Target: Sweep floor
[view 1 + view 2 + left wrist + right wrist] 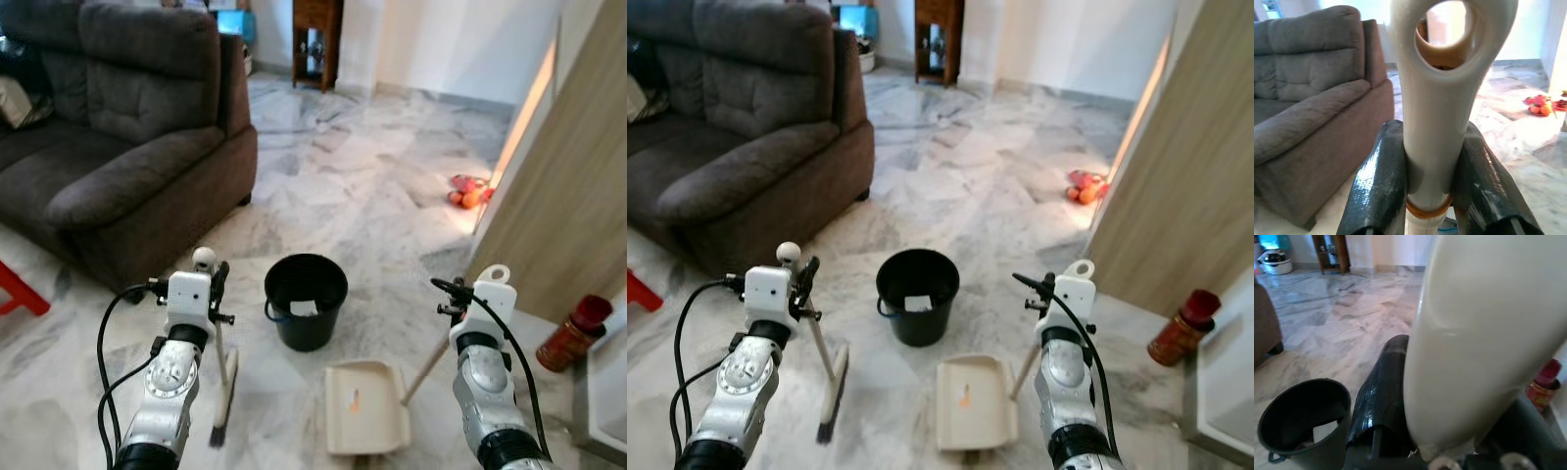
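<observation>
The scene is viewed from the robot's head by the two eye views, angled forward and down onto a marble floor; a black bucket is seen at 12 o'clock, a grey sofa at 10 o'clock, and a wooden panel at 2 o'clock. The same ground is shared by both eyes, with a slight sideways offset. The left wrist view is taken very near along the left gripper, past a white broom handle, toward the sofa and floor. The right wrist view is taken equally near along a cream dustpan handle, with the bucket and a red jar shared with the eye views.
</observation>
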### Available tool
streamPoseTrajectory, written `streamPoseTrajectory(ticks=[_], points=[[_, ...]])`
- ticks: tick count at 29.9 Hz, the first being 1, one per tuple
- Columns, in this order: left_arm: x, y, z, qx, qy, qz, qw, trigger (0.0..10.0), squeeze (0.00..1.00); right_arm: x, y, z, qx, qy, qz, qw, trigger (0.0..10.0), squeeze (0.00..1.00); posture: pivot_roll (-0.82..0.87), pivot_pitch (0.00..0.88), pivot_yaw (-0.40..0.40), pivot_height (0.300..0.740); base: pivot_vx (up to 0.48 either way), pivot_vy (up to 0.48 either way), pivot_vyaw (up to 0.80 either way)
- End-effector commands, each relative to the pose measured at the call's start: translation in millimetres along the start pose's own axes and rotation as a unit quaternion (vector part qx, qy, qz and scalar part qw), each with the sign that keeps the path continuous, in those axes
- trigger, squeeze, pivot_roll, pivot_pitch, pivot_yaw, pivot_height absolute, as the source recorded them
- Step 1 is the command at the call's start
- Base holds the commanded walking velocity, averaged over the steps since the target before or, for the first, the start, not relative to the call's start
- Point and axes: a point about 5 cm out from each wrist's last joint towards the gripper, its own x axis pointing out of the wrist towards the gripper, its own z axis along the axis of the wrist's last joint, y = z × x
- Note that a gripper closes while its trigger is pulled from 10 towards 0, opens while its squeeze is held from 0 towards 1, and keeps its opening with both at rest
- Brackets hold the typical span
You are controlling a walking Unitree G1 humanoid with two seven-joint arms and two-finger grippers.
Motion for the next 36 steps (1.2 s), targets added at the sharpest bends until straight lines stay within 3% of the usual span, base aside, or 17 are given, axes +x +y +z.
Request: streamPoseTrajectory(ticks=[1,13,31,36], points=[[5.5,-2.8,10,0.005,-0.022,-0.004,1.000,10.0,0.00,5.1,0.7,12,0.002,-0.029,0.002,1.000,10.0,0.00,-0.01,0.000,-0.030,0.740,0.000,0.000,0.00],[10.3,-0.8,12,0.006,-0.023,0.001,1.000,10.0,0.00,7.0,0.2,14,0.002,-0.030,-0.002,1.000,10.0,0.00,-0.06,0.000,-0.030,0.740,0.000,0.000,0.00],[15.0,-3.0,9,0.008,-0.014,-0.021,1.000,10.0,0.00,6.7,-0.5,20,0.011,-0.046,-0.015,0.999,10.0,0.00,-0.13,0.000,0.030,0.740,0.000,0.000,0.00],[16.8,-3.1,9,0.013,-0.013,-0.026,0.999,10.0,0.00,7.5,2.1,20,0.009,-0.043,-0.011,0.999,10.0,0.00,-0.09,0.000,0.038,0.740,0.000,0.000,-0.75]])
